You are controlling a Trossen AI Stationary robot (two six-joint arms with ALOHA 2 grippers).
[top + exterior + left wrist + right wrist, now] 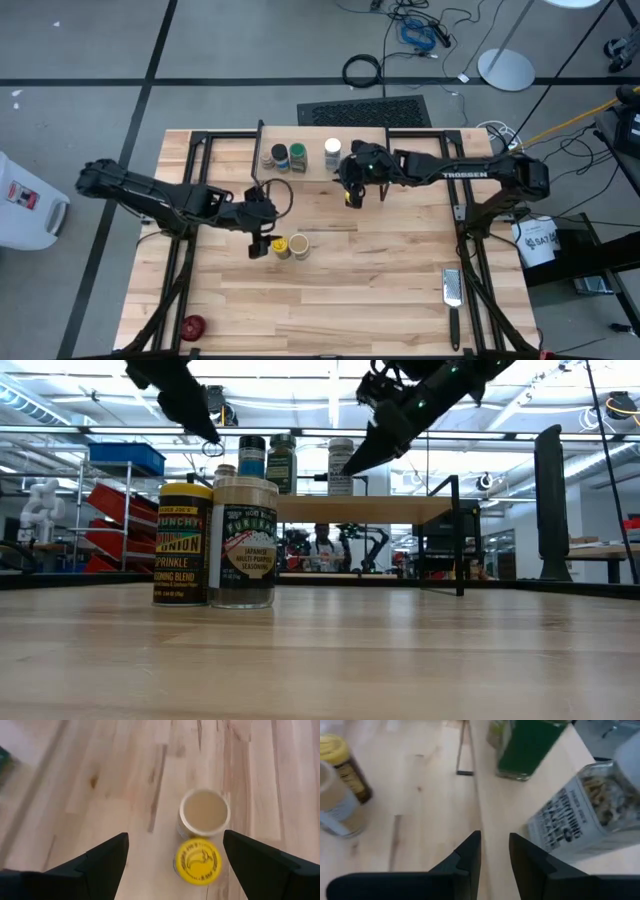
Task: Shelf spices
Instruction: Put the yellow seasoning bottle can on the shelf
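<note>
Four jars up, two jars down

Four spice jars stand on the shelf [400, 135] at the far side of the table [380, 290]. We see a small light jar on the left, then the dark-lidded jar, the green-lidded jar [297, 156] touching it, and the white-capped jar [332, 152] a little way to the right. All four stand up straight on the light wood plank.

Two more jars wait on the table in front of the shelf. The yellow jar [280, 245] and the tan jar [298, 246] stand side by side, touching.

Our left gripper [175, 857] hangs right above those two jars. Its fingers are spread wide and hold nothing. The yellow lid shows between them, with the tan lid just past it.

Our right gripper [495, 852] hangs over the front edge of the shelf, near the white-capped jar. Its fingers are close together with a thin gap, and nothing is between them.

A small red round thing [193, 325] sits at the near left corner of the table. A flat metal grater [452, 290] with a black handle lies near the right side, well apart from the jars.
</note>
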